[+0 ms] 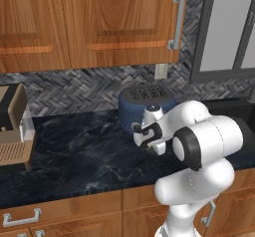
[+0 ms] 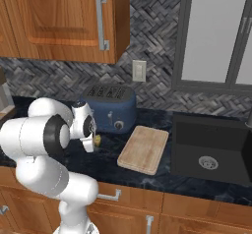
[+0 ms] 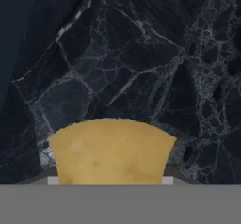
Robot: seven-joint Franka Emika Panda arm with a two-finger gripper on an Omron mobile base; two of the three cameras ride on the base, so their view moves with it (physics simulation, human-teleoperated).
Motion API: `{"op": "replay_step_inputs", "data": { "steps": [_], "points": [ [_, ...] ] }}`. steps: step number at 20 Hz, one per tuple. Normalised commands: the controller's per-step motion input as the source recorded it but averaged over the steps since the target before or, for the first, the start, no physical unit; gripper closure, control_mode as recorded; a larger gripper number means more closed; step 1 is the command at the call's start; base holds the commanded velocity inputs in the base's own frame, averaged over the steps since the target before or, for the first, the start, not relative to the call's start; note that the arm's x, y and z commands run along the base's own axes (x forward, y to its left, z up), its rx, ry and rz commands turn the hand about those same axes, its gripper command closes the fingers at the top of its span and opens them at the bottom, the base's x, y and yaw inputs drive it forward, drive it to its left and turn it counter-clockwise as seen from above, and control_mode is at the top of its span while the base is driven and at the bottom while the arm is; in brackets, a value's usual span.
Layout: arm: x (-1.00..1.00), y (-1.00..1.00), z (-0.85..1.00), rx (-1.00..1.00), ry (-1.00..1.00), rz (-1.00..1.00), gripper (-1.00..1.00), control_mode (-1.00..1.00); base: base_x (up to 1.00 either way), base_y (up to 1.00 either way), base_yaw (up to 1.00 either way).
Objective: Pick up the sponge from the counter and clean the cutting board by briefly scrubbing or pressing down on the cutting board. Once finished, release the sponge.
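Closed on the sponge [image 3: 109, 151], the gripper [image 2: 93, 140] hangs low at the left-centre of the right base view, just in front of the toaster [image 2: 110, 108]. In the hand view the sponge sits between the fingers at the bottom centre, a matte yellow block with a curved top edge and sides that narrow downward, faintly mottled. Behind it spreads the counter [image 3: 122, 63], a dark blue-black marble pattern run through with pale, branching veins.

From the right base view a sliver of yellow shows beside the white hand. That view also gives the cutting board [image 2: 144, 149], a thin, light tan wooden rectangle with rounded corners and fine grain, lying flat at the picture's centre, to the right of the gripper and apart from it, between the toaster and a black sink [image 2: 211, 147] at the right. The hand view catches only a tan corner of the board at its top right edge.

Seen from the left base view, the arm's white, rounded links cover the lower right, and the gripper [image 1: 148, 144] points down in front of the rounded, dark blue toaster with its slotted top. At the left edge stands a black-and-tan coffee machine [image 1: 15, 129] with a ribbed tray. Grey herringbone tile lines the wall [image 1: 74, 89] under glossy wooden cabinets [image 1: 99, 22] with metal bar handles.
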Motion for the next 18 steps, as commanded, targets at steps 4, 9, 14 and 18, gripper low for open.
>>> {"op": "replay_step_inputs", "data": {
  "steps": [4, 9, 14, 18],
  "points": [
    [0.0, 0.34, -0.01, 0.0, 0.12, 0.0, -1.0, -1.0, 0.0, 0.0, 0.0],
    [0.0, 0.08, -0.03, 0.0, 0.16, 0.0, -1.0, -1.0, 0.0, 0.0, 0.0],
    [0.0, -0.02, 0.13, 0.0, 0.05, 0.0, -1.0, -1.0, 0.0, 0.0, 0.0],
    [-0.19, 0.0, 0.49, 0.02, 0.0, 0.0, -1.0, -1.0, 0.0, 0.0, 0.0]
  ]
}}
